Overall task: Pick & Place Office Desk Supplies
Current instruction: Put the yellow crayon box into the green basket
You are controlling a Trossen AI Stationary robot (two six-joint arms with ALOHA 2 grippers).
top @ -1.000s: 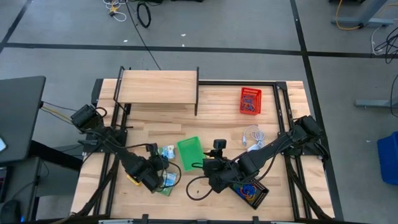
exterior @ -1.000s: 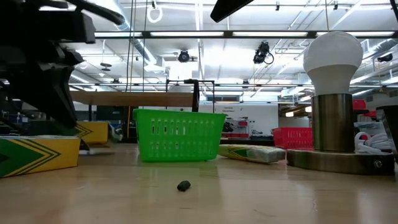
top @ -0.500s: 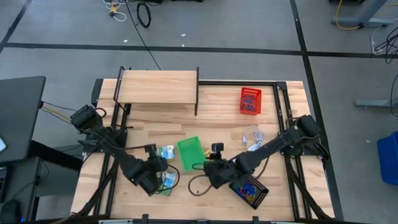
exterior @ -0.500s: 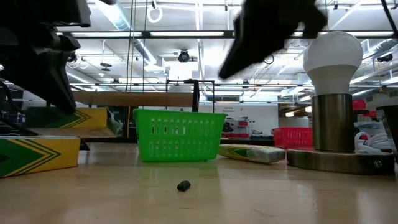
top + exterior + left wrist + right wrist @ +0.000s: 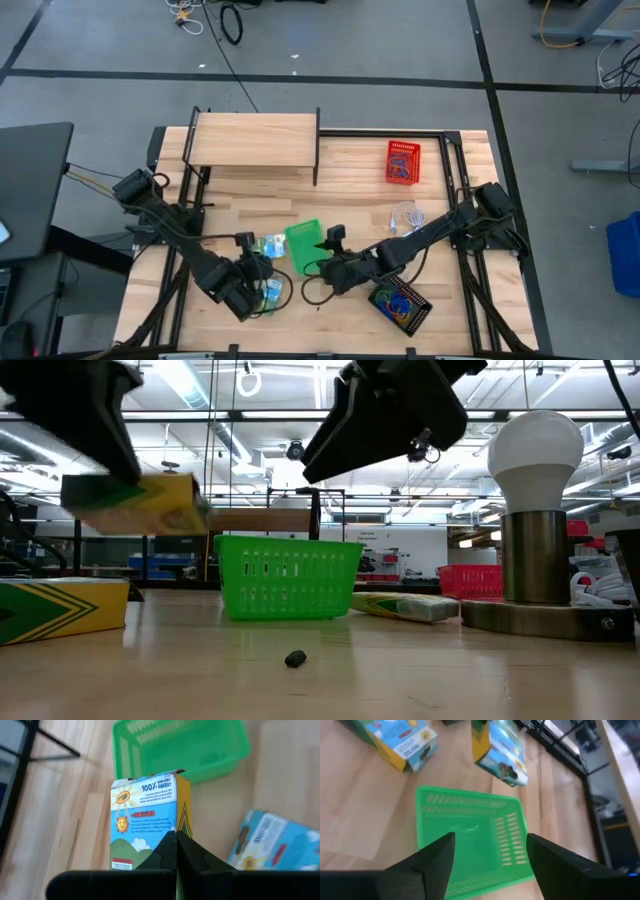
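Observation:
A yellow and green crayon box hangs above the table with my left gripper shut on it; in the low view the box floats at the left. A second box lies flat on the wood. The green mesh basket stands upright mid-table. My right gripper is open just right of and above the basket, nothing between its fingers. A black basket holds coloured loops. My left gripper pinches the crayon box between its two fingers at the box's end nearest the wrist; the fingers themselves cover the exact spot. They slant down from the table's near left. The box is lifted clear of the table and points toward the green basket.
A wooden shelf stands at the far left, a red basket at the far right. A white ball-shaped object with its cord lies right of centre. A flat packet and a small dark bit lie on the wood.
My left gripper has risen with the crayon box, which now hangs clear of the table. My right gripper has come down and gone toward the table's left, up to the green basket.

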